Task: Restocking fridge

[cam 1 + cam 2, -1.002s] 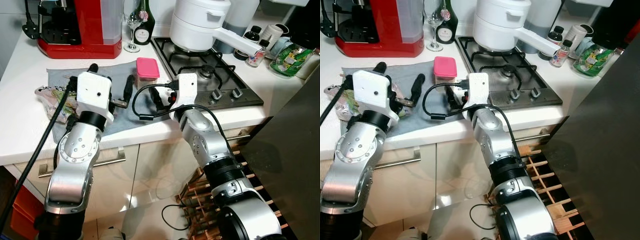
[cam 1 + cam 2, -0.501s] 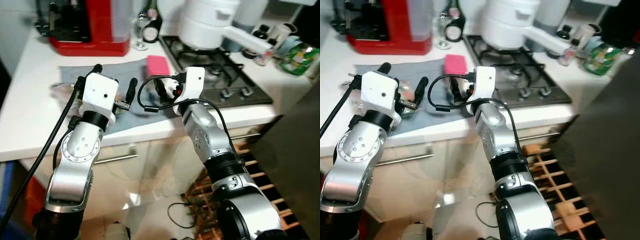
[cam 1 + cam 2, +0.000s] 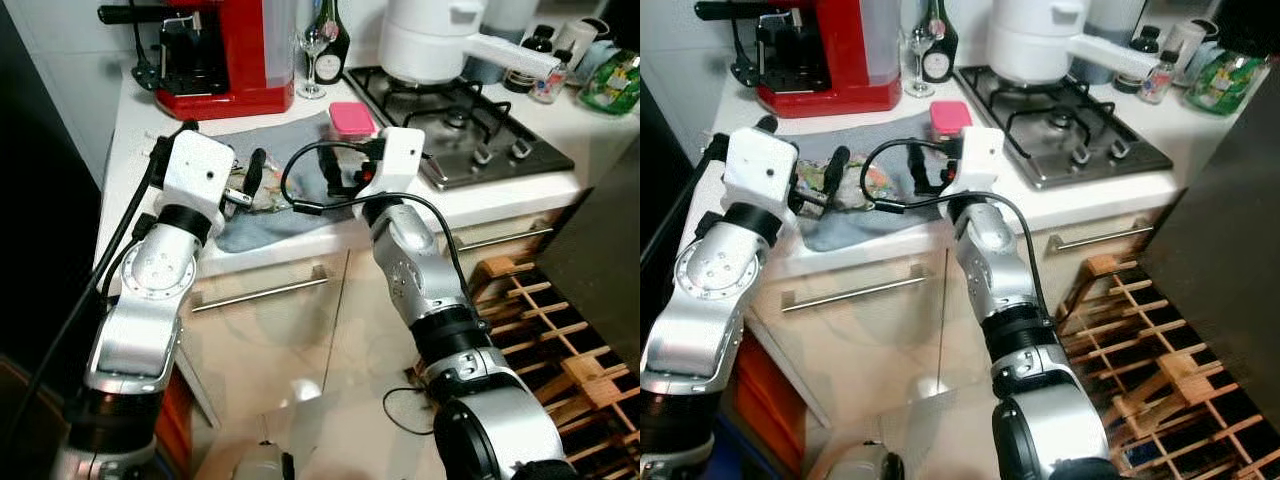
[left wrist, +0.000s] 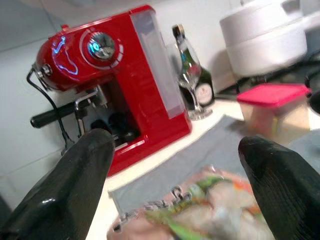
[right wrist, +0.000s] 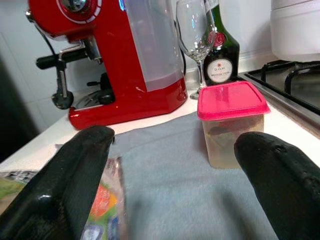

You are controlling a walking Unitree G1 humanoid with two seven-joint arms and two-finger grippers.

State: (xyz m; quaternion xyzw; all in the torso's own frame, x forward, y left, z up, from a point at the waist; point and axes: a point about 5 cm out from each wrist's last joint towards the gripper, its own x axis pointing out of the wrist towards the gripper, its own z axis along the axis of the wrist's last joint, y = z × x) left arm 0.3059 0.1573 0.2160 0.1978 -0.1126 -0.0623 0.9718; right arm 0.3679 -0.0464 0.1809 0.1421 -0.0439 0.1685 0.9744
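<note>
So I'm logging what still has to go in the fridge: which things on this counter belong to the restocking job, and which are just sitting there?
For the job:
- pink-lidded container
- bag of vegetables
- left gripper and right gripper, both open

Just lying about:
- red coffee machine
- wine glass
- dark bottle
- white pot
- grey cloth

A glossy red coffee machine (image 3: 225,55) stood upper left; a clear tub with pink lid (image 5: 231,120) sat on grey-blue cloth (image 5: 175,185), beside a multicoloured plastic bag (image 4: 200,210).
</note>
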